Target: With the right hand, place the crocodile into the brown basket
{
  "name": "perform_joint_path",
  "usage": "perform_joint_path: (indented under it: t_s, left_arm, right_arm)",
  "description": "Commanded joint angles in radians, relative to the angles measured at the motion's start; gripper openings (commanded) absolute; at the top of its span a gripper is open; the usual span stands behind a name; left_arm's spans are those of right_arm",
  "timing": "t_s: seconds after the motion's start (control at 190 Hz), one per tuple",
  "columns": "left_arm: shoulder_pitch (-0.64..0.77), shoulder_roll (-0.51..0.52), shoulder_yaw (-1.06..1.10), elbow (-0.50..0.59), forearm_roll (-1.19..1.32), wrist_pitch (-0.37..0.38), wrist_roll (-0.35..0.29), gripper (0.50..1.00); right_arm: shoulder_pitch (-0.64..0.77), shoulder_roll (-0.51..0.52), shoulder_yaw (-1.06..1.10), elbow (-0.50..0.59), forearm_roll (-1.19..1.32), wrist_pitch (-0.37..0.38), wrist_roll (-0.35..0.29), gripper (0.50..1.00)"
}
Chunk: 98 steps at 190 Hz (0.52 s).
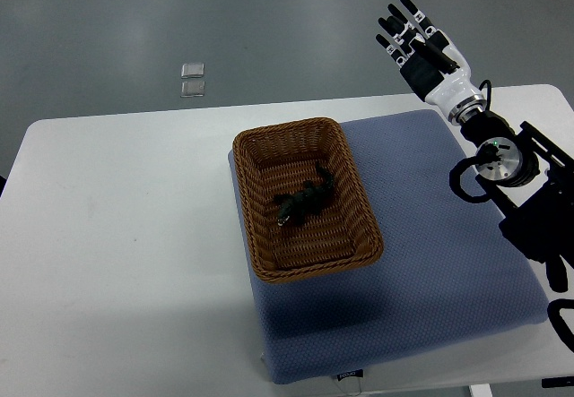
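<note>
Fingers: the fingers point(399, 21) of the right hand point(421, 47) are spread and nearly straight, holding nothing. Their tips point away from the robot and slightly to the left.
Hand position: it is raised over the floor, beyond the far right corner of the blue mat point(448, 280), with nothing between or under the fingers.
Left hand: not in view.
Crocodile: the crocodile point(303, 202) lies well apart from the fingers, back toward the robot and off to their left. It rests flat on the floor of the brown basket point(309, 271), about mid-basket and clear of the walls.
Long axis: diagonal, running from the end nearest the fingers down to the near left. The pale end at the near left looks like the snout, so I judge the head points away from the fingers and the tail toward them.
Basket: sits on the left part of the mat, which lies on the white worktop point(117, 218).
Step in hand: I judge the placing done, with the toy released and the hand empty and clear.
Next move: only bringing the arm to rest, on a path that keeps the fingers away from the basket rim.
</note>
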Motion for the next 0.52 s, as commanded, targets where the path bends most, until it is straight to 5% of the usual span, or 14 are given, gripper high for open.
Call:
perform_joint_path:
  t_s: [0.0, 0.316, 0.511]
  left_arm:
    - [0.000, 0.000, -0.002, 0.003, 0.000, 0.000, 0.000, 1.000]
    - [0.000, 0.000, -0.002, 0.001, 0.000, 0.000, 0.000, 1.000]
    - [0.000, 0.000, 0.000, 0.000, 0.000, 0.000, 0.000, 1.000]
  right_arm:
    - [-0.014, 0.002, -0.001, -0.039, 0.114, 0.012, 0.001, 0.924]
    - [-0.034, 0.002, -0.003, -0.177, 0.145, 0.150, -0.002, 0.924]
    - [-0.040, 0.000, -0.009, -0.177, 0.142, 0.158, -0.002, 0.926]
